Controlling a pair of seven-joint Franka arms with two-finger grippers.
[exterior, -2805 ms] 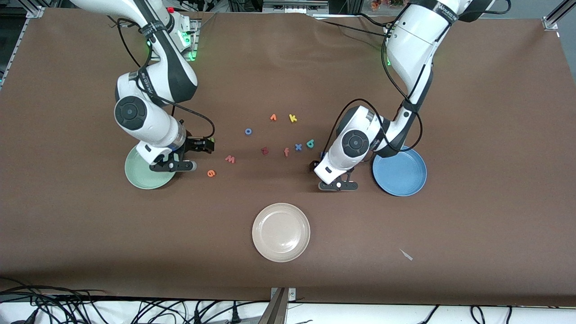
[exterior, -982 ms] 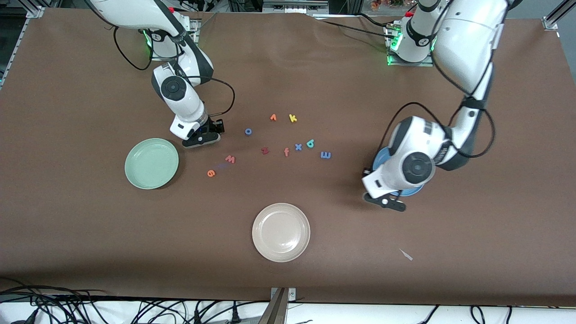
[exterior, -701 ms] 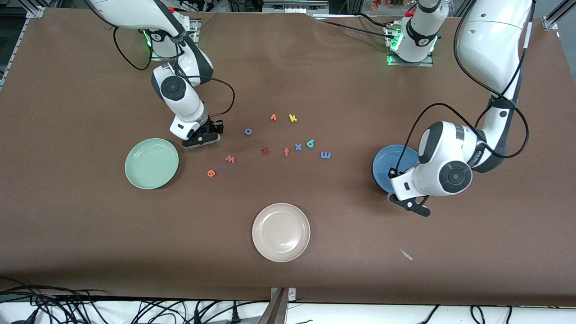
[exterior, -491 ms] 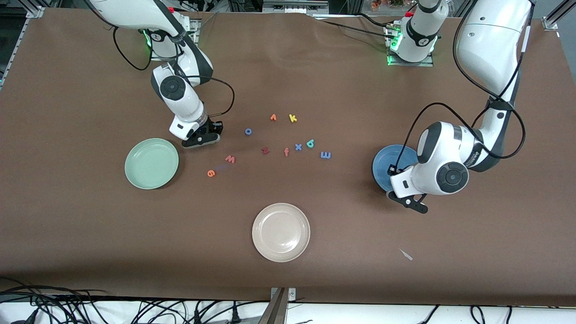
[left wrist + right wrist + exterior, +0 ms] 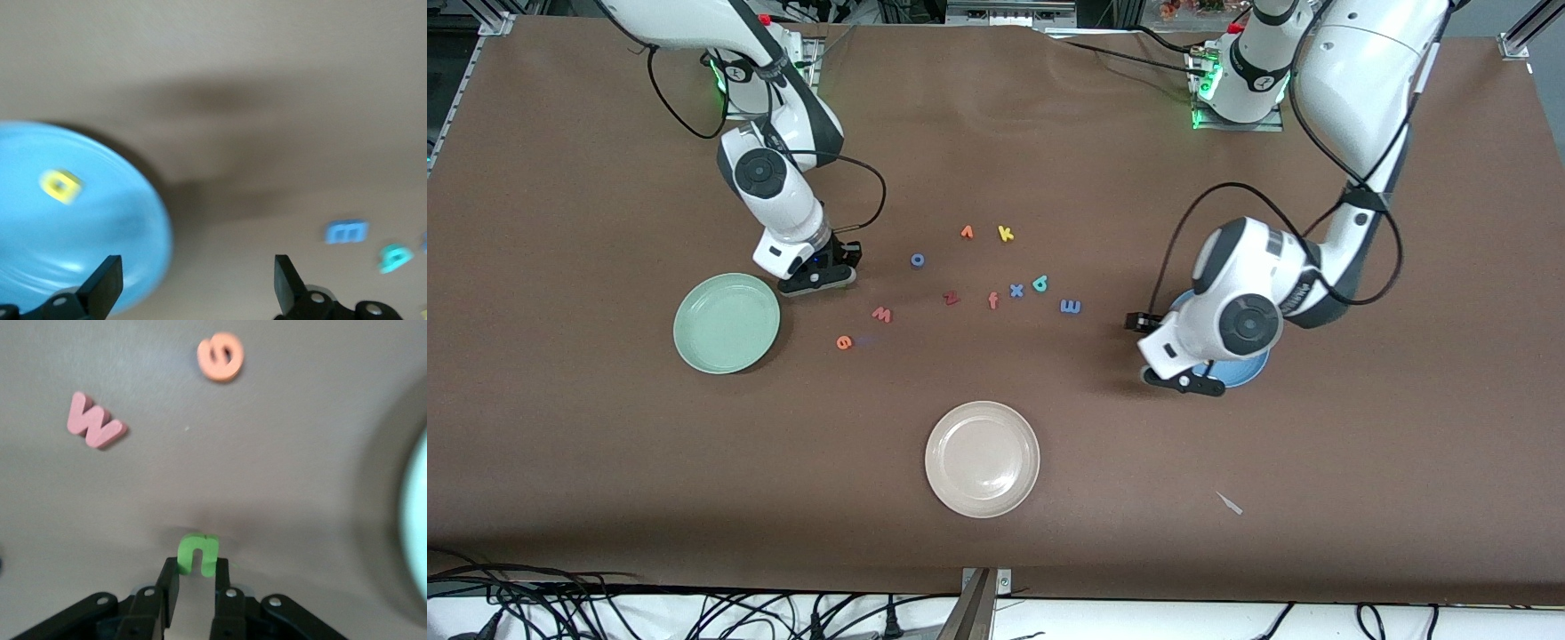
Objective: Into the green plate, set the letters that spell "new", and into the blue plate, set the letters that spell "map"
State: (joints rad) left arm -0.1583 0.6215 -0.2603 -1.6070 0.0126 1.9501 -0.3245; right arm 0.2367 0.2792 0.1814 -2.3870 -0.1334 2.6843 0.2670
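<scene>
Beige plate [image 5: 982, 459] nearest camera, orange v [image 5: 967, 232] beside yellow k [image 5: 1006, 234]

Quick tally, everything counted. Three plates are found: one green plate [image 5: 727, 323], one blue plate [image 5: 100, 227], one beige plate [image 5: 983, 459]. Twelve foam letters are counted, one of each:
- green n [image 5: 197, 555]
- orange e [image 5: 843, 341]
- pink w [image 5: 882, 315]
- blue m [image 5: 1071, 307]
- teal a [image 5: 1040, 284]
- yellow p [image 5: 60, 186]
- orange v [image 5: 967, 232]
- yellow k [image 5: 1006, 234]
- blue o [image 5: 917, 260]
- dark red z [image 5: 951, 298]
- orange-red f [image 5: 992, 300]
- blue x [image 5: 1016, 290]

By colour, three blues and two yellows are tallied. One whitish scrap [image 5: 1230, 503] is also spotted.
</scene>
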